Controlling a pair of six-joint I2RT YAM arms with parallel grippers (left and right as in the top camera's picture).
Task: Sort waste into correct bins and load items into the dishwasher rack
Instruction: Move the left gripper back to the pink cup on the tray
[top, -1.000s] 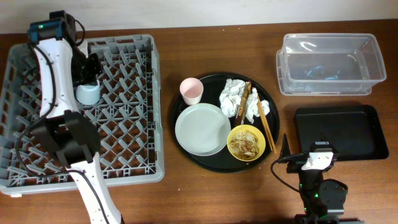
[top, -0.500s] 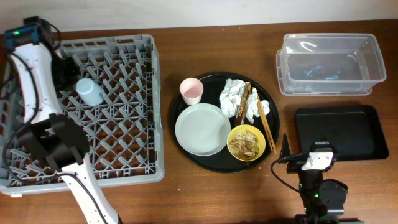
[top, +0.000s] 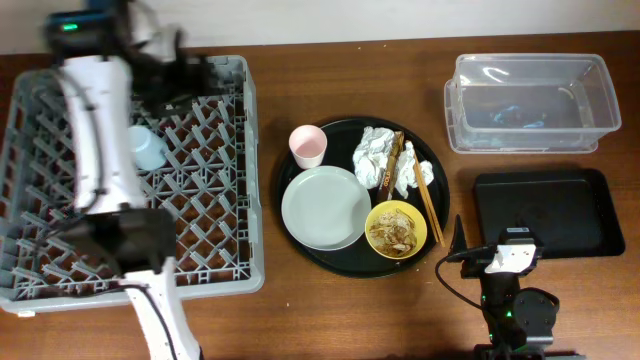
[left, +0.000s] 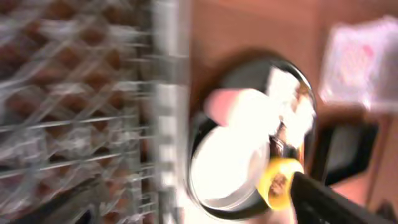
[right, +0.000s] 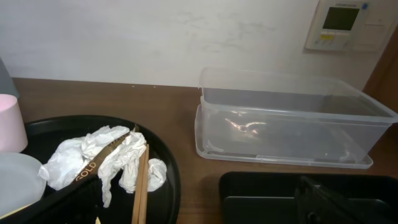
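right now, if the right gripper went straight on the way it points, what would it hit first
Most likely the near wall of the clear tub. The right gripper would first pass over the left end of the shallow black tray. Its height is hard to judge, so it might brush that tray instead.

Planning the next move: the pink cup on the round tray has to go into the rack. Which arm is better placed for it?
Probably left. The left gripper is over the rack, which lies next to the pink cup. The right gripper rests by the shallow black tray, far from the rack.
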